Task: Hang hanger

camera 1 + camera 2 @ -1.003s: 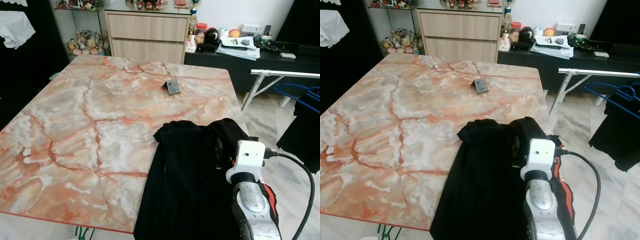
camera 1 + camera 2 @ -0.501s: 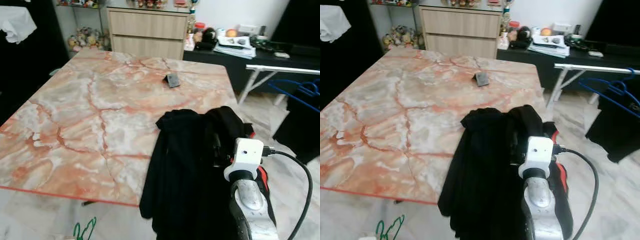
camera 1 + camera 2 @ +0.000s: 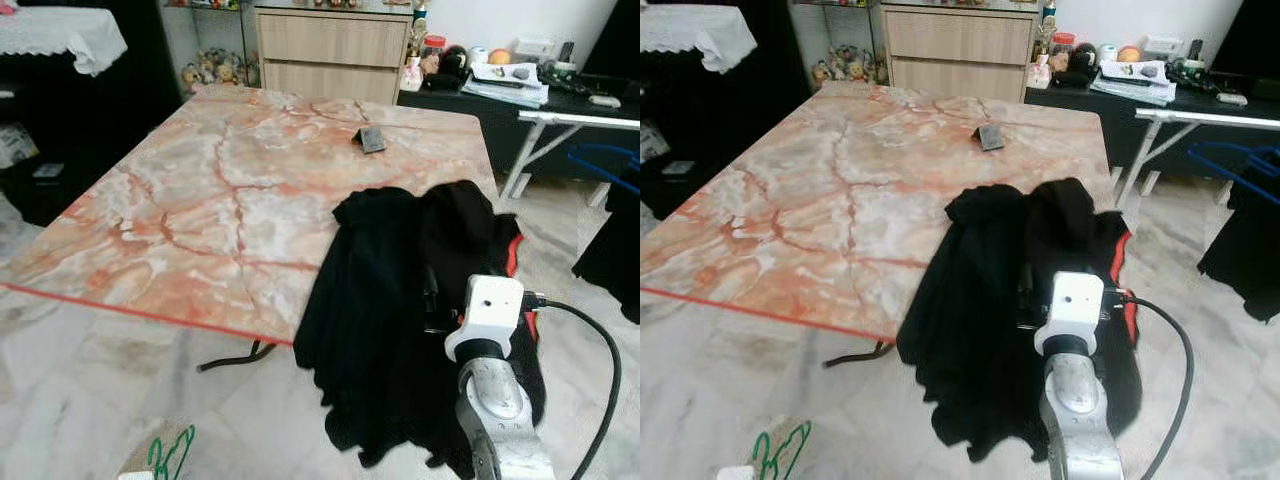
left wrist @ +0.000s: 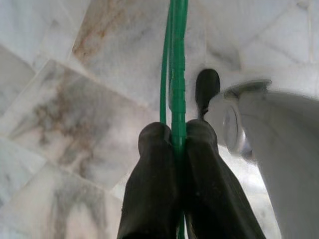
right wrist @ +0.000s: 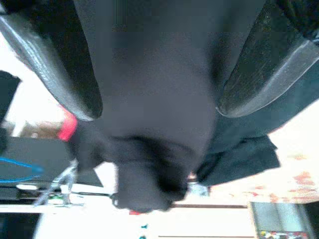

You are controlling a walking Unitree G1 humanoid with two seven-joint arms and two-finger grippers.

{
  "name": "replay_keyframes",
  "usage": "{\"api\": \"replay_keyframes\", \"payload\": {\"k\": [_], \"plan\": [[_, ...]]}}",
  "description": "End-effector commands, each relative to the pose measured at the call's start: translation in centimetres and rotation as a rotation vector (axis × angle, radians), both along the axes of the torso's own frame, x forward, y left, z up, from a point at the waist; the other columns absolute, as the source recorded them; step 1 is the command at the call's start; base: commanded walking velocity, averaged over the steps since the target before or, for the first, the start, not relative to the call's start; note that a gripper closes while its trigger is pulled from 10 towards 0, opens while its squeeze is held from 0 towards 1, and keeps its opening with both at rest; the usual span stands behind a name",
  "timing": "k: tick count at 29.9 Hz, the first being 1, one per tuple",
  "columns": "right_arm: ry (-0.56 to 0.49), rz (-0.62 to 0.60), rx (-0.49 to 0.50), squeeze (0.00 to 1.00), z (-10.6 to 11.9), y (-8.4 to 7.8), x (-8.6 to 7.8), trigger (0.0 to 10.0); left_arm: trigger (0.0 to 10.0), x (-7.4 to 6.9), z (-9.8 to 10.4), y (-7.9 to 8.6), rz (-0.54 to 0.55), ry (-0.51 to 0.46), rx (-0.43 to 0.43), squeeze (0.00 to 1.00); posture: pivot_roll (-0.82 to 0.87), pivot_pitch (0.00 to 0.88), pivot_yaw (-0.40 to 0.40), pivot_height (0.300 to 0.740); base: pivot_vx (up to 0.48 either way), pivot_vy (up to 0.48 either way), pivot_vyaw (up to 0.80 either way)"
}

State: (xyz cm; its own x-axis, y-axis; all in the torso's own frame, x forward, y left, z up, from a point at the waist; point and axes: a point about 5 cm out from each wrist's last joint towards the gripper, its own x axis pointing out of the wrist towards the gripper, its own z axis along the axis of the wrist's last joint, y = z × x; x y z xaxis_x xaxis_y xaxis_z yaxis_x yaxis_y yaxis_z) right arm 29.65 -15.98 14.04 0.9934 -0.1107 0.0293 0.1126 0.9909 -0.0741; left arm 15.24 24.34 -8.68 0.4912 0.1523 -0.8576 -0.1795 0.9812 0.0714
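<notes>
The right claw [image 5: 159, 64] is open at a black garment [image 3: 400, 300] that drapes off the corner of the marble counter [image 3: 200, 200], much of its weight hanging toward the floor. The left claw [image 4: 172, 144] pinches a green hanger [image 4: 174, 59] low beside the robot, above the tiles. The risk is that the cloth slides off the counter edge or slips from the grip, and the thin hanger could twist between the fingers before it is threaded in.
</notes>
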Motion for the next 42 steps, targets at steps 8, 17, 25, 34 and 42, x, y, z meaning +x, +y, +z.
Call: {"api": "replay_keyframes", "payload": {"k": [8,17,25,34,42], "plan": [[0.001,-0.022,0.003,0.0,-0.2,-0.2,-0.1,10.0,10.0,-0.8,-0.3,-0.1,0.004,0.026,-0.003,0.0,-0.01,0.104,-0.012,0.74,-0.269,0.0,0.0],[0.031,-0.053,0.022,0.0,-1.1,-0.7,-0.3,10.0,10.0,-1.0,-0.4,0.1,0.002,0.034,0.008,0.0,-0.01,0.104,-0.013,0.74,-0.09,0.0,0.0],[0.174,-0.153,0.112,0.0,-5.3,-3.0,-1.1,10.0,10.0,-0.9,-0.3,0.2,0.013,0.026,0.007,0.0,-0.01,0.102,-0.014,0.74,0.0,0.0,0.0],[0.392,-0.163,0.102,0.0,-11.5,-3.6,-2.8,10.0,10.0,-0.6,-0.2,0.2,0.014,0.019,0.007,0.0,-0.01,0.091,-0.013,0.74,0.0,0.0,0.0],[0.622,-0.22,0.262,0.0,-17.0,-3.6,-5.0,10.0,10.0,-0.5,-0.2,0.0,0.004,0.018,0.008,0.0,-0.02,0.077,-0.009,0.74,0.0,0.0,0.0]]}}
